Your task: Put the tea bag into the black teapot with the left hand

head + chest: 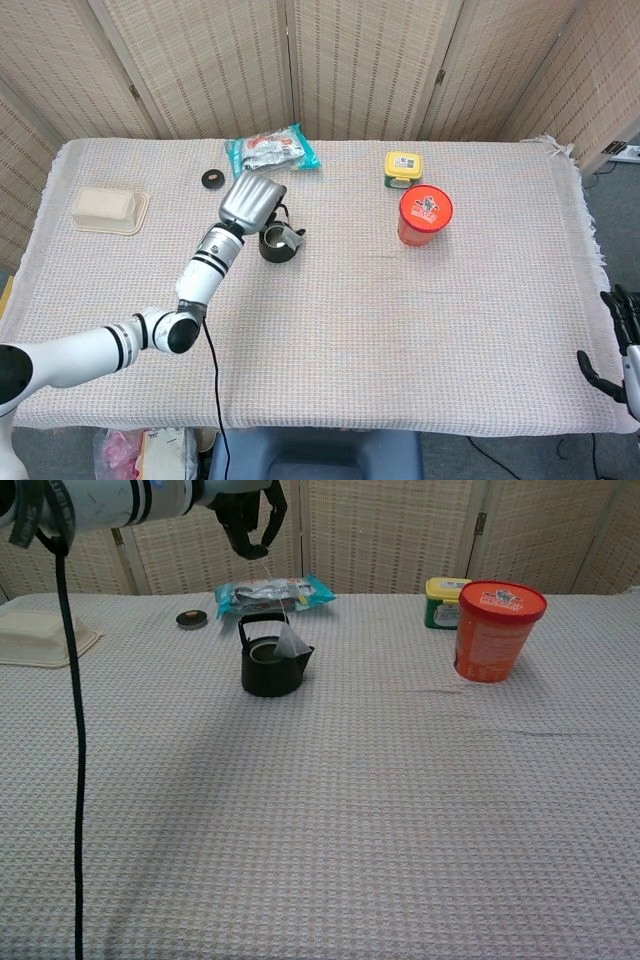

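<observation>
The left arm [120, 345] is white tubing with black bands at its joints and a dark round elbow; a thin black cable [68, 730] trails beside it; the left hand [249, 203] has a ribbed silver back, with black fingers [250, 520]; at four o'clock, the right hand [615, 345] is black.

My view: a cloth-covered table in front of a folding screen.
I see a pale waffle-weave tablecloth [400, 320] covering the whole table, fringed along its right edge. Behind it stands a woven reed folding screen [350, 60] in wooden frames with small metal hinges. Grey floor [610, 210] shows at the right. The light is even and soft.
</observation>
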You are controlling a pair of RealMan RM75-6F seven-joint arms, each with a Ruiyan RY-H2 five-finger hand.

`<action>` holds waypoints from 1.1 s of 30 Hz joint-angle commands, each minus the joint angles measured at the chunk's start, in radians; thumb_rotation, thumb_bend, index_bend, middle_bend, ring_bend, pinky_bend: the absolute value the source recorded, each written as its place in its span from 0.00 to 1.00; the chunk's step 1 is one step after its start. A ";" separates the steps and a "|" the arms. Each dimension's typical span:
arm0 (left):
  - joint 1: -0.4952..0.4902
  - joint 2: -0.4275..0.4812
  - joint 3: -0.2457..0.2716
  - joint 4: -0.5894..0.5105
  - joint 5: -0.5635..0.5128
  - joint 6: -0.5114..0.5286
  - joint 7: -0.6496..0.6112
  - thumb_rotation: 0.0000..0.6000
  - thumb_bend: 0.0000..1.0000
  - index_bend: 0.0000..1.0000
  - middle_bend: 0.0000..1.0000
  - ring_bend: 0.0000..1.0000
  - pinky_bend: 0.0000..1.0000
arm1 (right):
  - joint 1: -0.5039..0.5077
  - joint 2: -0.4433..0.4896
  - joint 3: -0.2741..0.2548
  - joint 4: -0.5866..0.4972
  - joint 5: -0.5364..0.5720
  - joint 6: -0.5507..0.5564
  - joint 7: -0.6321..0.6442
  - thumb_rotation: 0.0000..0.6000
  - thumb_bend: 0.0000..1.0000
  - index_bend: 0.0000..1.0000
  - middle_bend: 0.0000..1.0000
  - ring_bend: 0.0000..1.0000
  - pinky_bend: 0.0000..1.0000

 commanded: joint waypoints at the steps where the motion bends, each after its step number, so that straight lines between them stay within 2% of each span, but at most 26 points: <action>1: -0.003 -0.037 0.014 0.072 0.030 -0.041 -0.037 1.00 0.44 0.63 1.00 1.00 1.00 | 0.000 -0.003 -0.001 -0.002 -0.003 0.001 -0.008 1.00 0.28 0.00 0.00 0.00 0.00; 13: -0.014 -0.046 0.001 0.188 0.108 -0.099 -0.126 1.00 0.44 0.64 1.00 1.00 1.00 | 0.014 -0.008 0.014 -0.008 0.036 -0.031 -0.032 1.00 0.28 0.00 0.00 0.00 0.00; 29: 0.010 -0.042 0.011 0.237 0.143 -0.138 -0.198 1.00 0.44 0.64 1.00 1.00 1.00 | 0.021 -0.014 0.015 -0.014 0.045 -0.044 -0.056 1.00 0.28 0.00 0.00 0.00 0.00; 33: 0.038 -0.043 0.021 0.214 0.156 -0.138 -0.234 1.00 0.44 0.64 1.00 1.00 1.00 | 0.025 -0.013 0.014 -0.015 0.046 -0.053 -0.055 1.00 0.28 0.00 0.00 0.00 0.00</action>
